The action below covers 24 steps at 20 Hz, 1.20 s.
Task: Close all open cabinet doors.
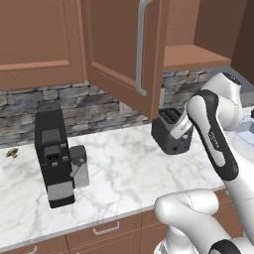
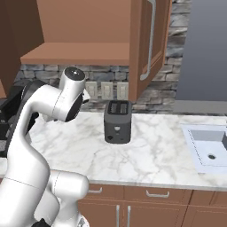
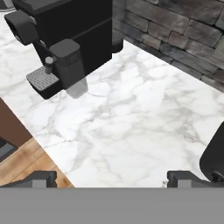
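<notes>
A tall reddish-brown wooden cabinet door with a recessed centre panel [image 1: 124,52] is seen swung wide open above the white marble surface [image 1: 129,168], its long vertical silver bar handle [image 1: 141,47] facing into the room. In the right base view the same door [image 2: 148,44] is seen at a slant, standing out from the open upper cabinet, whose bare wooden shelf [image 2: 75,55] lies exposed to its left. The neighbouring door at the left of the left base view [image 1: 34,39] appears shut.

In the hand view the fingers [image 3: 112,178] are spread fully apart with nothing between them, and they are pointed down at the marble surface near its front edge, towards a black coffee machine with a grey water tank [image 3: 65,48]. The open door is therefore judged to lie well above the fingers and apart from them. The door's long axis, like that of its handle, is upright, and its hinge edge appears to be the one nearest the closed neighbour, so the free edge hangs out over the surface above a dark grey two-slot toaster [image 1: 171,131].

The coming move is judged to turn on this: the hand would have to be raised from surface level to the height of the door and brought to the face that carries the handle, so that the free edge can be pushed towards the shelf opening. Closing has not yet been begun.
</notes>
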{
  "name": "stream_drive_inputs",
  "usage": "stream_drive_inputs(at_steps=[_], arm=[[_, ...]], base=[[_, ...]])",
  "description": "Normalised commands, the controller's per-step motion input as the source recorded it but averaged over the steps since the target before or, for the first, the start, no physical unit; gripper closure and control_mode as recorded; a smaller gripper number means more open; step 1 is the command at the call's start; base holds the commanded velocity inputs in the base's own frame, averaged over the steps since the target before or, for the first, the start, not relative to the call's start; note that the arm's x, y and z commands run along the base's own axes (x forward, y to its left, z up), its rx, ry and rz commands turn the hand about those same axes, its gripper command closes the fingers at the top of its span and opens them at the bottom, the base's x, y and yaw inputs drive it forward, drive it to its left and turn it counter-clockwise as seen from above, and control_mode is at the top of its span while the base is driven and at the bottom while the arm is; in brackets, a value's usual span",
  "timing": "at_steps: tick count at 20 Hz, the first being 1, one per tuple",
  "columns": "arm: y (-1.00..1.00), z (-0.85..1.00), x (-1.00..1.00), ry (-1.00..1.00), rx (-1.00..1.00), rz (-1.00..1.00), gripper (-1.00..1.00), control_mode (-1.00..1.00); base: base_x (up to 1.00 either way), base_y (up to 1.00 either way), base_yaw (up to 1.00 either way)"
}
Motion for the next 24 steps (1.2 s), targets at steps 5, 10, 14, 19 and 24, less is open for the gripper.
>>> stream_drive_inputs(at_steps=[5, 10, 14, 19, 24], arm=[[0.00, 0.00, 0.00, 0.00, 0.00, 0.00, -1.00, -1.00], [0.00, 0.00, -0.05, -0.01, 0.00, 0.00, -1.00, -1.00], [0.00, 0.00, -0.30, -0.07, 0.00, 0.04, -1.00, -1.00], [0.02, 0.14, -0.32, -0.10, 0.01, 0.02, -1.00, -1.00], [0.09, 0.25, -0.32, 0.00, 0.08, -0.02, -1.00, -1.00]], base=[[0.00, 0.00, 0.00], [0.00, 0.00, 0.00], [0.00, 0.00, 0.00], [0.00, 0.00, 0.00], [0.00, 0.00, 0.00]])
